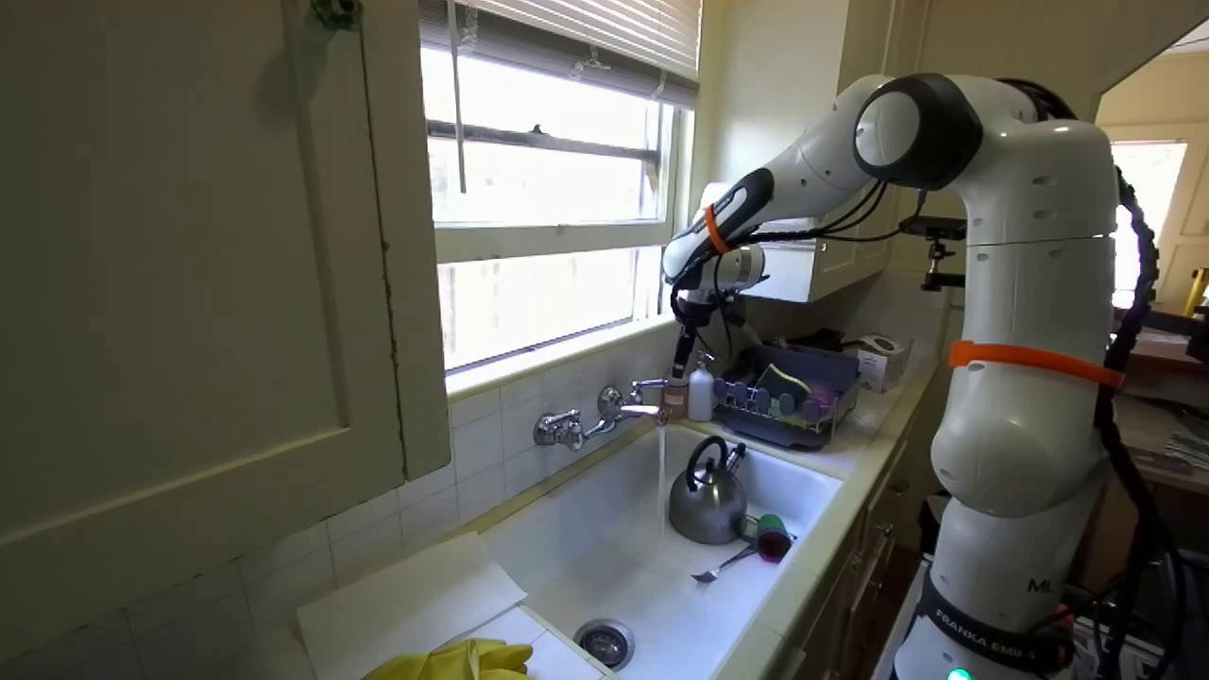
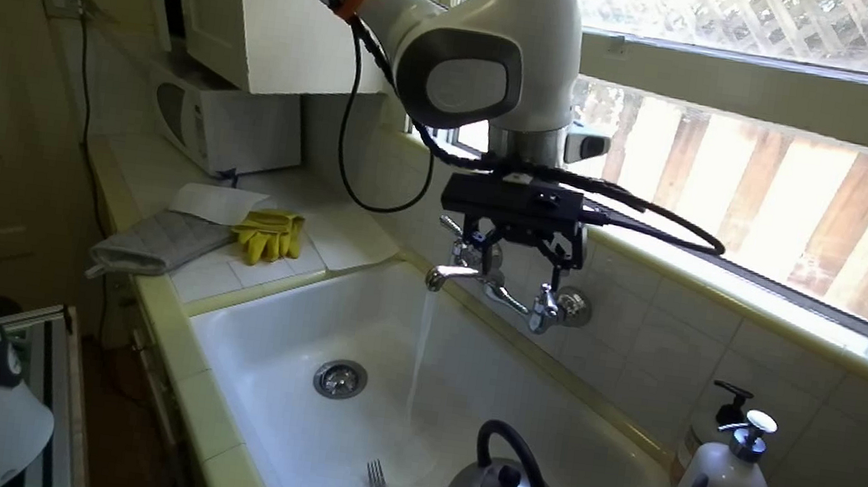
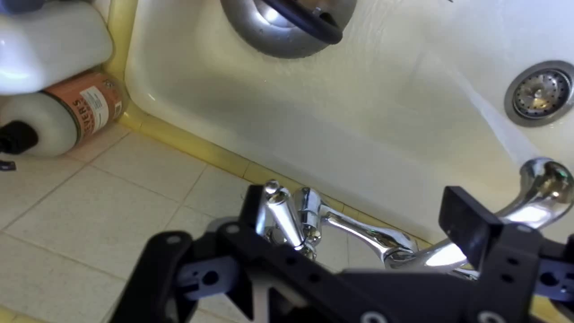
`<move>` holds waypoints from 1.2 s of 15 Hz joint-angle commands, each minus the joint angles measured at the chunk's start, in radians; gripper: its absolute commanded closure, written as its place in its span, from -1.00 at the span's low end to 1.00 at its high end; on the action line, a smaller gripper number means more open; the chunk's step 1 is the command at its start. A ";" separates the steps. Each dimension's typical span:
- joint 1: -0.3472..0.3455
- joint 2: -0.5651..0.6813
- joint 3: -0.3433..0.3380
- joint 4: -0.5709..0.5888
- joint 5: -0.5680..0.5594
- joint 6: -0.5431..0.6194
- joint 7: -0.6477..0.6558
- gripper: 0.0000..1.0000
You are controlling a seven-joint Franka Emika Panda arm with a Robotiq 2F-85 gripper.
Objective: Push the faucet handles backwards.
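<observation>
Far left in the wrist view, the orange-labelled soap bottle stands at the corner of the sink, well out of play. Next along, one finger hangs just beside the faucet handle on the soap side; touching or not, I can't call it. The move, I'd say: settle that fingertip squarely on the lever, then press steadily toward the wall, following its swing, never forcing it. And it gleams, a slim chrome lever with a rounded knob at its tip. Rightward, the gripper is spread wide, nothing clamped, its second finger in front of the spout, so mind a knock there. Water is running from it! Across the spout, the second handle shows in an exterior view: small, shiny, its base partly behind the gripper, and that one likely wants the same push afterwards.
</observation>
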 commanded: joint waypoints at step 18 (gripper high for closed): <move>-0.118 0.256 0.121 0.250 0.120 -0.014 -0.535 -0.31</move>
